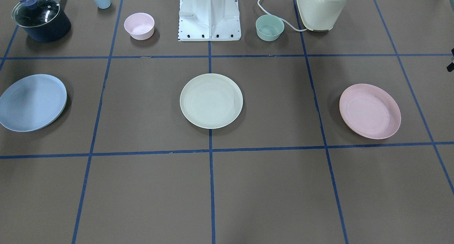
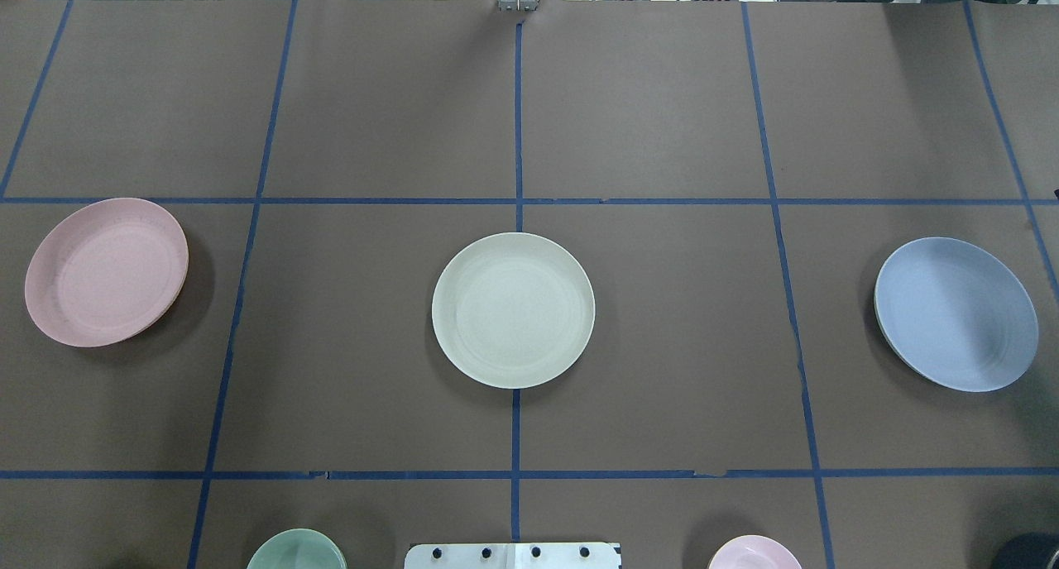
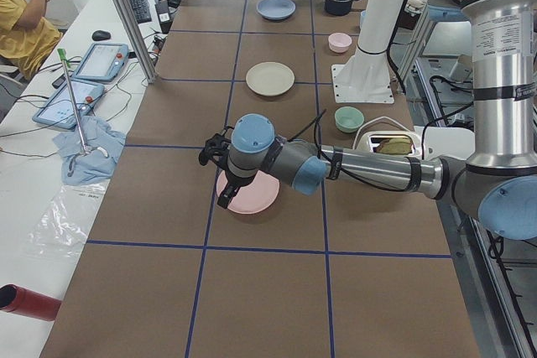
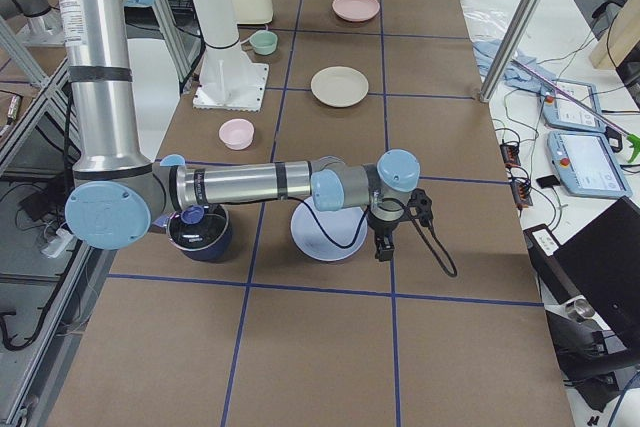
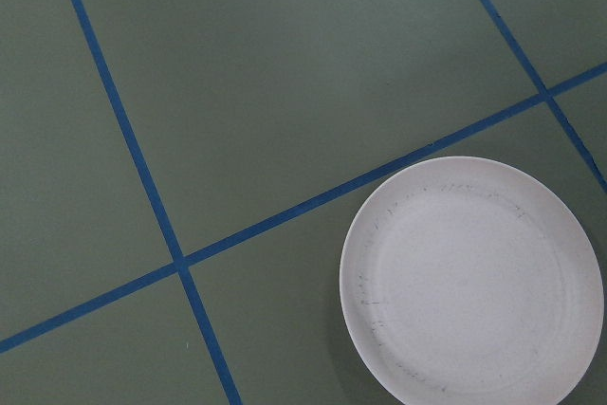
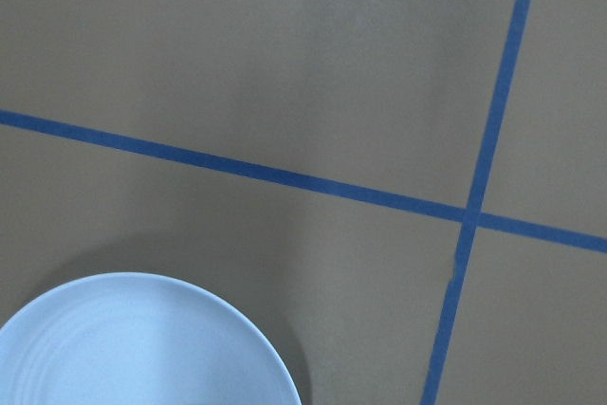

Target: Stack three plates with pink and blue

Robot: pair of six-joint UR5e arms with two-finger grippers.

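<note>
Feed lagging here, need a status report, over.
Left claw hovering by pink plate, right claw by blue plate; grip unclear. Cream plate centre, nothing stacked. Pink bowl, mint bowl back by base.

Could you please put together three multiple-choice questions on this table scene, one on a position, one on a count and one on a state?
1. Which plate lies in the middle of the row?
A. pink plate
B. cream-white plate
C. blue plate

2. How many small bowls flank the robot's base?
A. one
B. two
C. four

3. How do the three plates lie?
A. all stacked
B. two stacked
C. each apart, flat on the table

Answers:
1 B: it sits on the centre tape line, between the other two.
2 B: a pink bowl and a mint-green bowl.
3 C: bare table shows between all three.
</note>
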